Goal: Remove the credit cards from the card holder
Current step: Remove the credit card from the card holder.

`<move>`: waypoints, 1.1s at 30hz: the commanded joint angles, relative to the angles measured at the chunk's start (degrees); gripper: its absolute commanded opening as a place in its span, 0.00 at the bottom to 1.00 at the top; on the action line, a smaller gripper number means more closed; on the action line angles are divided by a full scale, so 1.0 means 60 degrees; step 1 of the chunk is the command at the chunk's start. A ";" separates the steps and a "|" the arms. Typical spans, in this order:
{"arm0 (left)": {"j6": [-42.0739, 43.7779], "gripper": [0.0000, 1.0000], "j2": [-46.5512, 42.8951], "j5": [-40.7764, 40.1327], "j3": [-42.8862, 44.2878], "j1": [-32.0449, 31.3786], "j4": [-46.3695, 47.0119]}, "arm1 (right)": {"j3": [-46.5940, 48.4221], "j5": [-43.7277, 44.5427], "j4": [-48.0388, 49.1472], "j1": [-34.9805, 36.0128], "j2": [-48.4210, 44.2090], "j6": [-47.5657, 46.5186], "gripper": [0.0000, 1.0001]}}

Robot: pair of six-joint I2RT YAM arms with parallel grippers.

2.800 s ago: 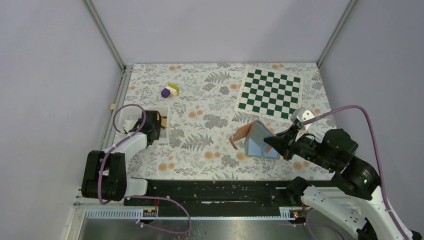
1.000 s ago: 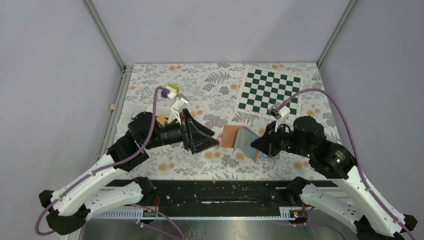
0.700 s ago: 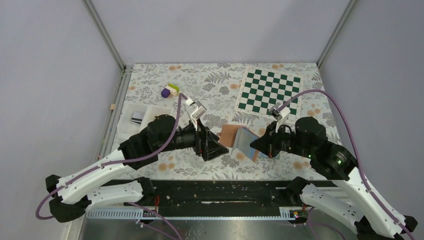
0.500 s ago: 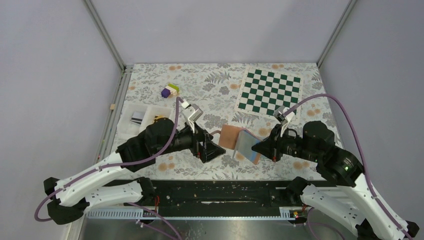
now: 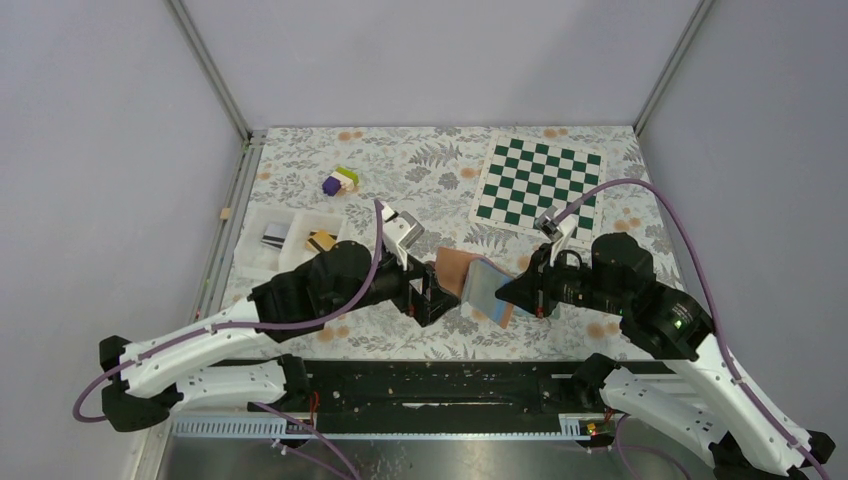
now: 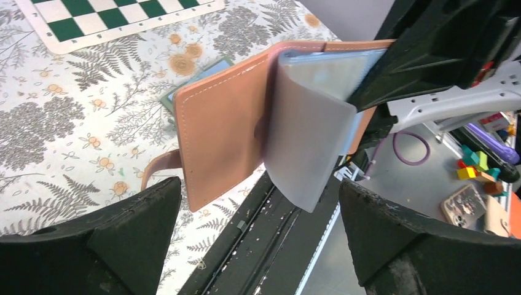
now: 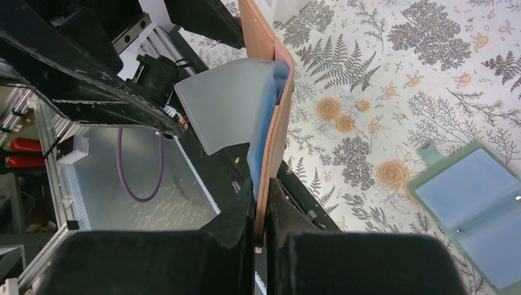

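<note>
Pinching the card holder (image 6: 221, 129), the right gripper (image 7: 260, 190) faces the left gripper (image 6: 258, 184), spread wide.

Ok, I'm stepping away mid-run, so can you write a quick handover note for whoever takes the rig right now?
Left gripper: fingers spread wide, empty, facing the card holder.
Right gripper: fingers shut on the holder's tan cover, holding it raised off the table, pages fanned.
Done: one yellow-orange card lies in the white tray.
Left: the front clear page looks empty; whether the blue pages behind hold cards cannot be told. Check them and pull any out.
A second, green holder lies open on the table.
</note>
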 commanded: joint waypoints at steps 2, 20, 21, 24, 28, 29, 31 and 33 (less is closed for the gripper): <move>0.0269 0.99 -0.0017 -0.0787 0.0481 -0.0239 0.0305 | 0.0241 -0.0063 0.0637 -0.0036 -0.0046 0.0268 0.00; -0.0363 0.99 0.0741 -0.3056 0.0819 -0.0854 -0.0085 | 0.0136 0.0477 0.0606 -0.0044 -0.0035 0.0492 0.00; -0.0331 0.99 0.0766 -0.3140 0.0830 -0.0860 -0.0144 | 0.0159 0.0424 0.0597 -0.0048 -0.0064 0.0475 0.00; -0.0236 0.99 0.0647 -0.3126 0.0712 -0.0858 -0.0173 | 0.0252 -0.0023 0.0622 -0.0043 -0.0120 0.0355 0.00; -0.0096 0.97 0.0393 -0.2375 0.0560 -0.0619 -0.0128 | 0.0266 -0.1035 0.0852 -0.0040 -0.0219 0.0227 0.00; -0.0148 0.95 0.0338 -0.1918 0.0534 -0.0429 -0.0133 | 0.0239 -0.1165 0.0919 -0.0042 -0.0273 0.0240 0.00; -0.0462 0.90 0.0117 -0.0722 0.0309 0.0118 0.0078 | 0.0202 -0.1415 0.1014 -0.0050 -0.0379 0.0311 0.00; -0.0751 0.85 -0.0275 0.0643 -0.0183 0.0718 0.0698 | 0.0200 -0.1764 0.1104 -0.0048 -0.0529 0.0372 0.00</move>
